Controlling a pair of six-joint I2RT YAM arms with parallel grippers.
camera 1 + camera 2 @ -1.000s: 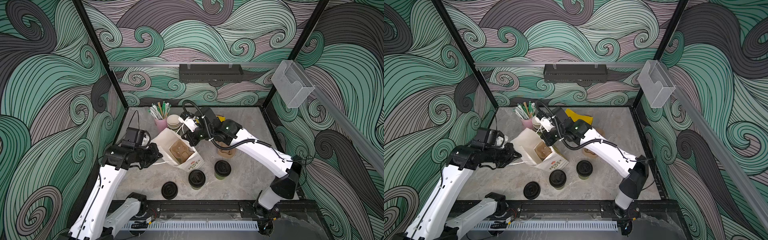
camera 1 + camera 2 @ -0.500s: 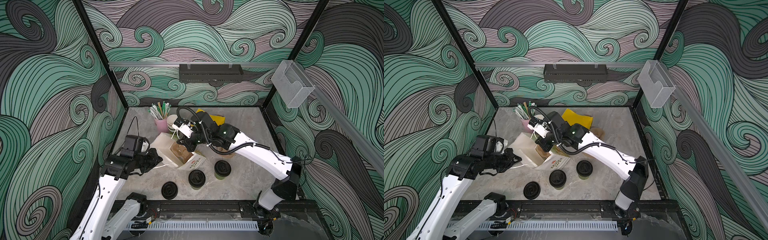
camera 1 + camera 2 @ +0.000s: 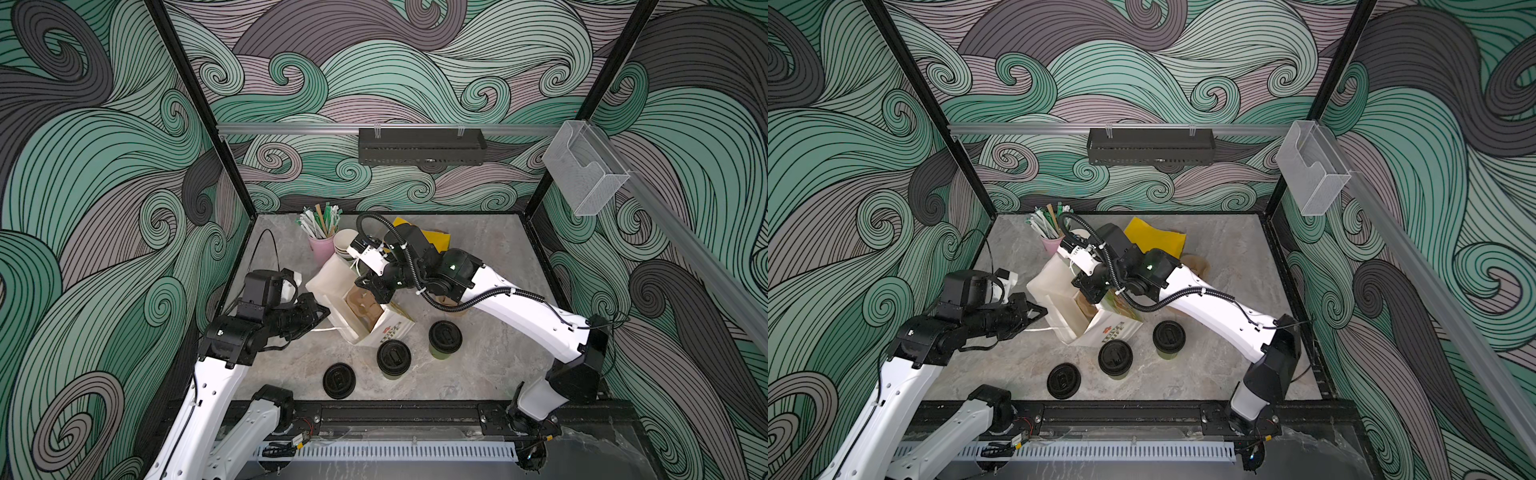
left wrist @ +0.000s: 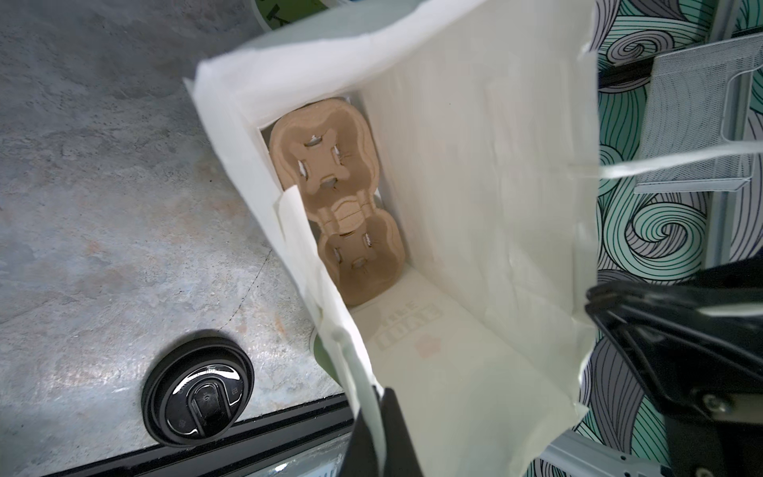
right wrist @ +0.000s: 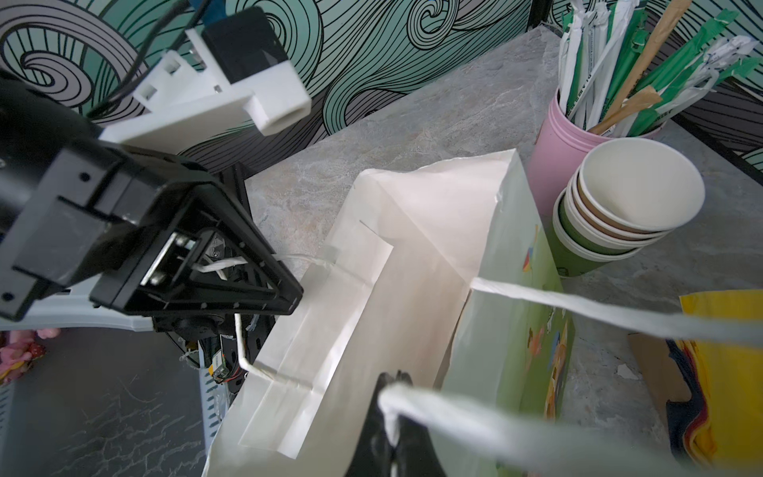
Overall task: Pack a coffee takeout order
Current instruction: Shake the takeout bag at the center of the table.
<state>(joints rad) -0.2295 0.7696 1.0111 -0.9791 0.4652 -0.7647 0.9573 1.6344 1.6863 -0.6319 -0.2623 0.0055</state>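
White paper carrier bag (image 3: 330, 286) stands open, its twine handles (image 5: 578, 312) clenched one each by left gripper (image 3: 322, 311) and right gripper (image 3: 382, 296); two black-lidded olive-green paper cups (image 3: 394, 356) stand just beside it, folded yellow paper napkins (image 3: 438, 241) behind.

pink straw cup (image 3: 322, 248): table (image 3: 490, 249) rear | black mesh basket (image 3: 422, 146): back wall (image 3: 374, 83) | clear holder (image 3: 584, 166): side rail (image 3: 698, 257)

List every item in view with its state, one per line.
Bag, open, tilted.
Carrier, empty, inside the bag.
Two cups, lidded, upright.
Loose lid, lying flat, on no cup.
Cup stack, nested, unlidded, upright.
Straw cup, upright, full.
Napkins, folded, flat.
Left claw, shut on one handle.
Right claw, shut on the other handle.
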